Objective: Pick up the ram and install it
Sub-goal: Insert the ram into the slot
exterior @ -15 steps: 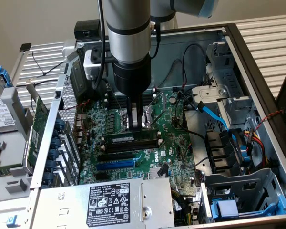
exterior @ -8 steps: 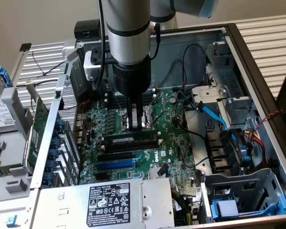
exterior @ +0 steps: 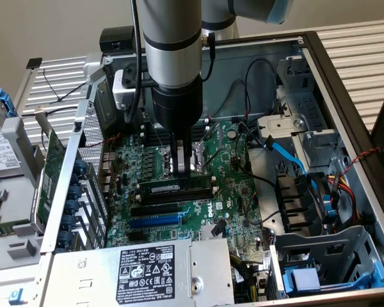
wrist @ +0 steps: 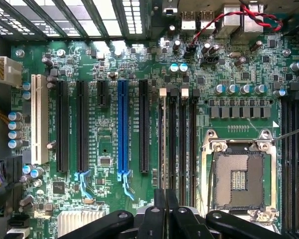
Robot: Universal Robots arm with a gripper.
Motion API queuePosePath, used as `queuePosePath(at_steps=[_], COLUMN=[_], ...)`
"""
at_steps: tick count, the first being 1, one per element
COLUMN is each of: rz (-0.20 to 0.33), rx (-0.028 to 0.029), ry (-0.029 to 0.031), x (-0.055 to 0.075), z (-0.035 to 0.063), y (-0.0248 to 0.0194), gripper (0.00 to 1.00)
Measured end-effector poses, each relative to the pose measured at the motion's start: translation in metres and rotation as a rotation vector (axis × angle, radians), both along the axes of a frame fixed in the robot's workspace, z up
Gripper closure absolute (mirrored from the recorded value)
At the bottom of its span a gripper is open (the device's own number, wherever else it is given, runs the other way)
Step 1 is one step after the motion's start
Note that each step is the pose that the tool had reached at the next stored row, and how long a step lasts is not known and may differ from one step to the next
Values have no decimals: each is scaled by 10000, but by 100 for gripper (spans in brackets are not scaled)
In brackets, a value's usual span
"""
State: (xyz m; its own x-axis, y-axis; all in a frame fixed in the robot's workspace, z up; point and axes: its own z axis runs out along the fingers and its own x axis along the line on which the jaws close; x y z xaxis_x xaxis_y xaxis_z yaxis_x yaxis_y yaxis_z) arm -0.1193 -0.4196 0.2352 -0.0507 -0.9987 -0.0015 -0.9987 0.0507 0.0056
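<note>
Ram (exterior: 176, 187) sits w/ its long axis running across the exterior view's left-right, edge-on in a memory slot (exterior: 179, 194) directly under the gripper (exterior: 184, 167), beside the empty CPU socket (wrist: 237, 179). In the wrist view the ram (wrist: 163, 149) shows as a thin edge running straight out from the gripper (wrist: 165, 199). Fingers (wrist: 159, 209) look pressed together on the ram's top edge, no gap seen. Judged: ram in slot, seating not confirmed.
</note>
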Motion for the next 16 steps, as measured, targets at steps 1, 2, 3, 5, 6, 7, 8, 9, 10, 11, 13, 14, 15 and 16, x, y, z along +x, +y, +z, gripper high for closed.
queuePosePath(at_steps=[1,2,3,5,6,7,8,9,10,11,13,14,15,16], rz=[0,0,0,0,-1,-1,-2,-1,-1,1,1,0,0,-1], rx=[0,-1,-3,-2,0,1,0,-2,-1,-3,-2,-2,-1,-1], ry=[0,1,1,1,0,-1,-1,0,-1,0,0,0,-2,-2], x=[0,-1,-1,-2,-2,-4,-4,-5,-7,-7,-7,-8,-8,-8], z=[-3,-5,-5,-7,-10,-13,-15,-16,-18,-18,-22,-23,-24,-24], y=[0,0,0,0,1,4,8,14,16,15,15,16,16,15], gripper=[87,87,87,87,87,87,87,87,87,87,87,87,87,87])
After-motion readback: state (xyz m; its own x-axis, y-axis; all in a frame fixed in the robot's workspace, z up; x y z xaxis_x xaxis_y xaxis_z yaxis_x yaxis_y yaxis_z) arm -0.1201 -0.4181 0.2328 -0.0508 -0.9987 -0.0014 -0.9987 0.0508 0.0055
